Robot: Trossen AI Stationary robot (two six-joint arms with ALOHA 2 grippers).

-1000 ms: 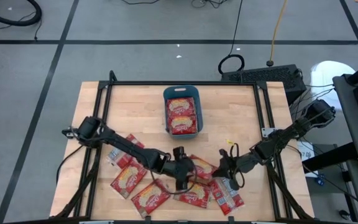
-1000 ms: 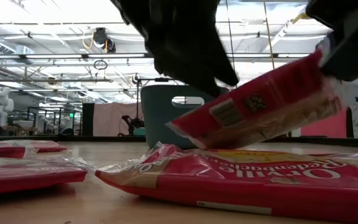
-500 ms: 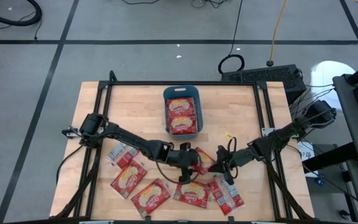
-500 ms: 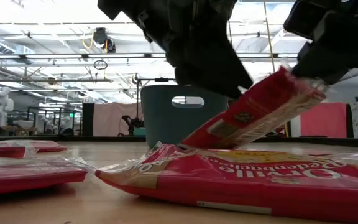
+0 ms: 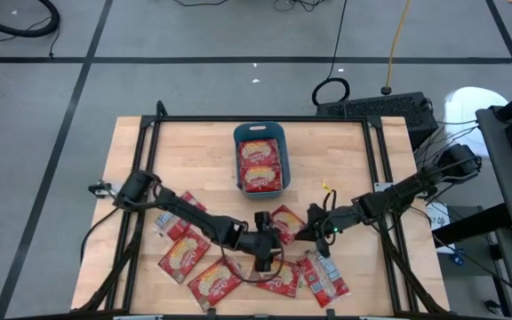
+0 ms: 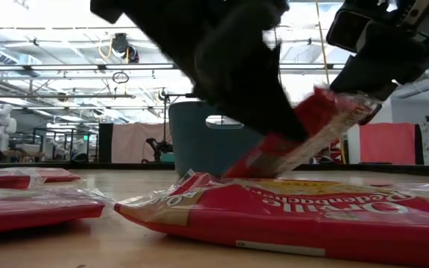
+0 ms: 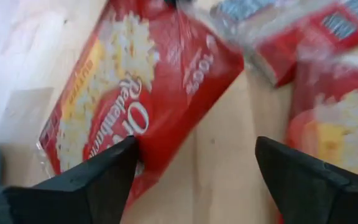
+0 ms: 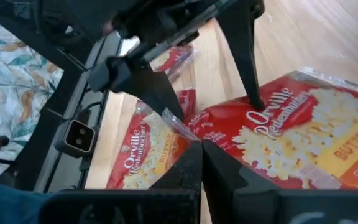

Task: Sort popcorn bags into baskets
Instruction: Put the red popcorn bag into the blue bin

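A red popcorn bag [image 5: 287, 222] hangs slanted near the table's middle front, with my right gripper [image 5: 312, 231] shut on its high end. My left gripper [image 7: 197, 168] is open at the bag's low end, coming in from the left [image 5: 269, 236]. More red bags lie flat along the near edge [image 5: 183, 258], [image 5: 216, 282], [image 5: 278, 277], and one shows its silvery back [image 5: 325, 280]. The teal basket [image 5: 260, 133] stands at the far middle with two bags [image 5: 260, 164] lying in it. My left gripper's one fingertip [image 8: 257, 102] lies against the bag's printed face [image 8: 272, 115] near its low end. The other finger [image 7: 309, 180] stands over bare table. My right gripper pinches the bag's clear sealed edge [image 8: 180, 129] at the high end [image 6: 341, 104] between its two fingers, slanting down from the table's right. The bag tilts steeply, its low end [image 6: 253, 165] down by a lying bag.
A lying bag [image 6: 289, 216] fills the low view's foreground, and another pair [image 6: 28, 201] lies to its left. Black rails [image 5: 149, 160] frame the table's left and right sides. Bare wood [image 5: 194, 160] shows left and right of the basket.
My right gripper has rolled and shifted a little toward the far edge with the bag. The bag has tipped from a shallow slant to a steep one, its low end sinking toward the lying bags. My left gripper has sunk lower against the bag.
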